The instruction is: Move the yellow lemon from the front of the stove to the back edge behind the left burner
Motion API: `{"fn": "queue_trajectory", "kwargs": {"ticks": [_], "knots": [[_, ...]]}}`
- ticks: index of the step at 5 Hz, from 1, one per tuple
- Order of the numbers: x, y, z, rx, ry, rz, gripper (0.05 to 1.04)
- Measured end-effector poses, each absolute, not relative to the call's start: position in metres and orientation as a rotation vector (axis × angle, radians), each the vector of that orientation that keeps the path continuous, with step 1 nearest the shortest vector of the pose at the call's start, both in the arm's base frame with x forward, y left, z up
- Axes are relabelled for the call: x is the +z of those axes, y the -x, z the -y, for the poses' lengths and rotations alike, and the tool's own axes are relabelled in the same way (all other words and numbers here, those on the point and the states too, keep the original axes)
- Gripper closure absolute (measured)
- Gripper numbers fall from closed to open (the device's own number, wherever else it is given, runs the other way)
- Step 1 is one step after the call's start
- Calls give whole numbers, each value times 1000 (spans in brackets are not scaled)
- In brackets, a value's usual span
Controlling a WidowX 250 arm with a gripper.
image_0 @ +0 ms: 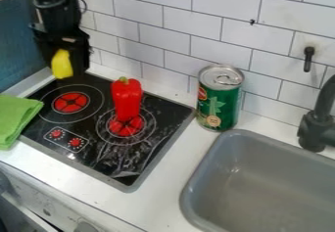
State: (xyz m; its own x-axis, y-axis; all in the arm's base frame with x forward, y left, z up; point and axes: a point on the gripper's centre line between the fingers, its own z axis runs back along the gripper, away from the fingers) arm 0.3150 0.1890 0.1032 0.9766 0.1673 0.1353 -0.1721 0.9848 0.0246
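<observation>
Jaws of the gripper (67,68), closed on a yellow object (61,63), hang by the stove's (95,161) far left corner. Nearest, we see the sink (262,153); next, left, a green cloth (16,118); then an upright red pepper (127,98) on the stove and, right, a can (220,99).

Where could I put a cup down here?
The counter between stove and sink, in front of the can, is bare; so is the sink's visible floor. The back is crowded: can, pepper, gripper with yellow thing.
</observation>
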Motion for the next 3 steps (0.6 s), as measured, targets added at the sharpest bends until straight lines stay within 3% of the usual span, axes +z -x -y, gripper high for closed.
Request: {"fn": "queue_trajectory", "kwargs": {"ticks": [3], "knots": [[60, -348, -215, 205, -24, 26, 256]]}}
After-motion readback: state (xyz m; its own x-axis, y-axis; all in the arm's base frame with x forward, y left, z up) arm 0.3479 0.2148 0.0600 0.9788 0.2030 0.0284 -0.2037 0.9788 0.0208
